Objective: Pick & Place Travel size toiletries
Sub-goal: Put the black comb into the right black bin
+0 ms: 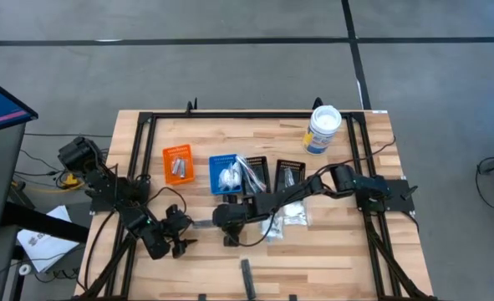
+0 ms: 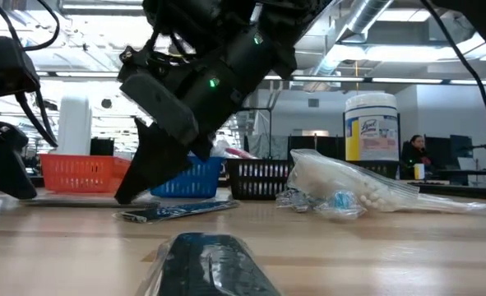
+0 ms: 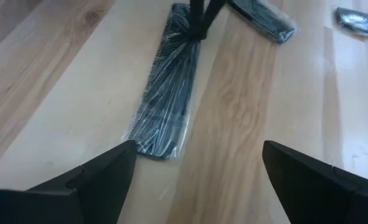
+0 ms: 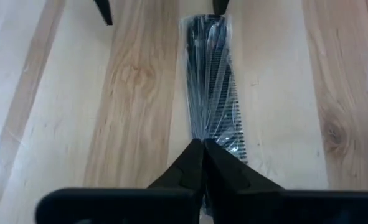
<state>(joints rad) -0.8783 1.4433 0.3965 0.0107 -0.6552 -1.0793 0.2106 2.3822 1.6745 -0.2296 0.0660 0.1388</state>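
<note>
White tub [image 2: 376, 125] at the bench's [image 1: 338, 259] far right corner is showing a "Lysol" label. Right gripper [image 4: 203, 163] is resting low near bench centre, fingers pressed together at the end of a clear-wrapped black comb [image 4: 212, 81], apparently pinching its wrapper. Left gripper [image 3: 196, 180] is hovering just beside it, fingers spread wide, holding nothing. Another wrapped comb [image 1: 247, 277] is lying near the front edge. Orange bin [image 1: 177, 164], blue bin [image 1: 224, 174] and white packets [image 1: 292, 215] are sitting behind.

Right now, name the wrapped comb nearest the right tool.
The comb pinched at its end by the shut right tool; the other comb lies apart, untouched.
</note>
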